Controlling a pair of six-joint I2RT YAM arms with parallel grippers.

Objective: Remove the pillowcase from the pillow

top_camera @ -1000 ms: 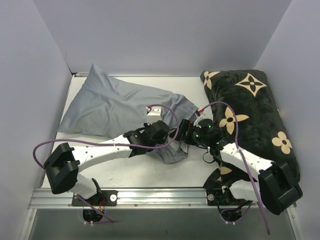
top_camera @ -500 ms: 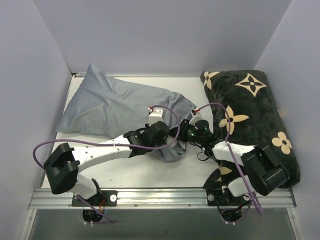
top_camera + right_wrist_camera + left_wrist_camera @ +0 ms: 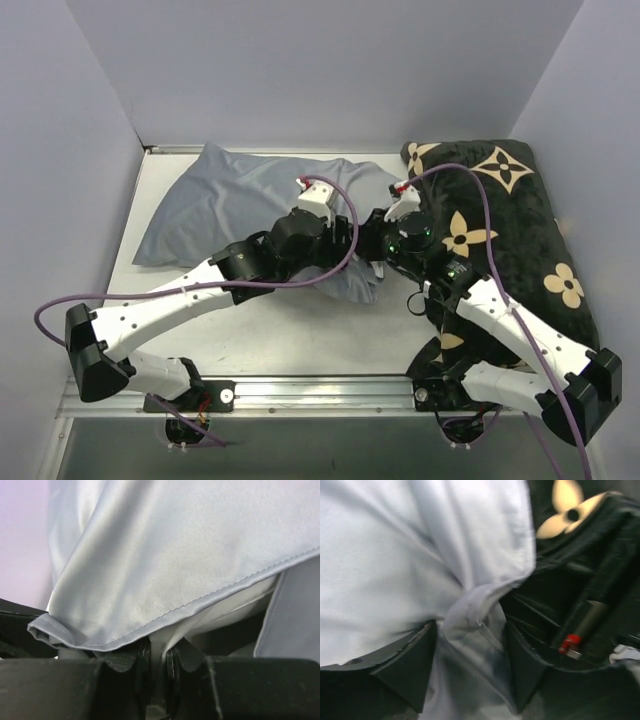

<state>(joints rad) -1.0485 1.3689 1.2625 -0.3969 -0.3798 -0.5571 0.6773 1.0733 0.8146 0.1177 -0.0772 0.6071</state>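
- Left of the black cushion [image 3: 500, 220] lies most of the bare table [image 3: 300, 345]. The cushion itself runs along the right side and has no part in the job.
- Farther left of the cushion, the grey pillowcase [image 3: 230, 200] lies flat with its closed end pointing away. Its open mouth is drawn up just beside the cushion's left edge, which I judge puts the opening within reach of both claws.
- Inside that case is the pillow [image 3: 220, 611]. Only a white sliver shows at the mouth nearest the cushion, so the stripping has barely begun.
- Toward the cushion's left edge the left arm [image 3: 190, 295] and right arm [image 3: 510, 325] converge, their wrists nearly meeting over the mouth.
- Nearest the cushion, the right gripper [image 3: 158, 652] has its fingers almost together. They pinch a fold of the white pillow just under the case's edge, probably to anchor the filling while the cover is drawn off.
- On the side away from the cushion, the left gripper [image 3: 470, 630] has its jaws well apart. A twisted bunch of cloth sits loose between them, unsqueezed, and I cannot tell whether it is case or pillow.
- At the mouth by the cushion, the stitched hem [image 3: 200, 602] drapes over the pinched fold. The left claw should take grey cloth alone.
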